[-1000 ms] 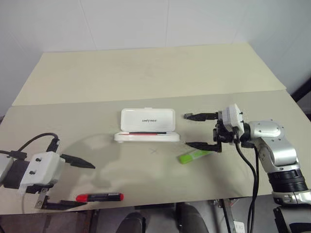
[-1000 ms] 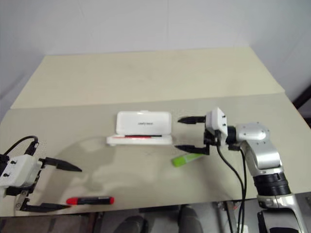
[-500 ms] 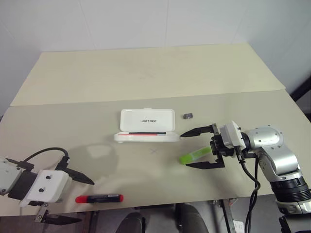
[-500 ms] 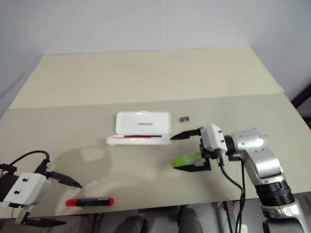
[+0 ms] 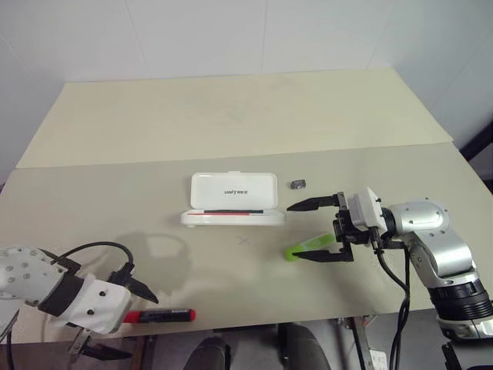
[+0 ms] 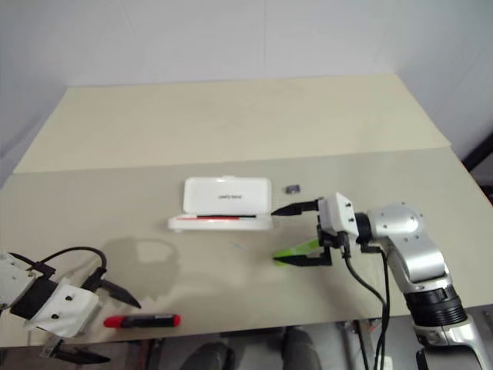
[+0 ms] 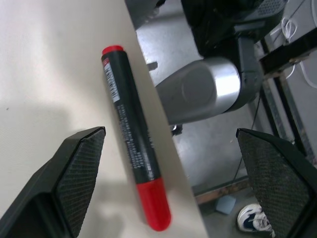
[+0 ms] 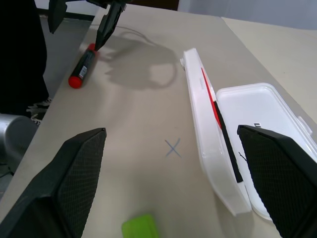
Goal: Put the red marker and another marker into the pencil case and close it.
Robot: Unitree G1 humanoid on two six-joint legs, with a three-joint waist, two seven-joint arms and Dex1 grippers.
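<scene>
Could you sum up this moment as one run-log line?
left tool: open over red marker | right tool: open above green marker | pencil case: open

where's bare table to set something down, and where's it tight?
Free: the whole far half of the table behind the pencil case, and the stretch between the case and the red marker. Tight: right of the case, around the green highlighter and right pincer.

The pencil case (image 5: 233,199) lies open at the centre of the desk (image 5: 231,116). A small block (image 5: 298,184) sits just to its right. The highlighter (image 5: 303,248) lies lower right of the case, beneath the right tool's (image 5: 320,230) fingers. The marker (image 5: 160,315) lies at lower left along the desk's near edge, beside the left tool (image 5: 123,320).
</scene>
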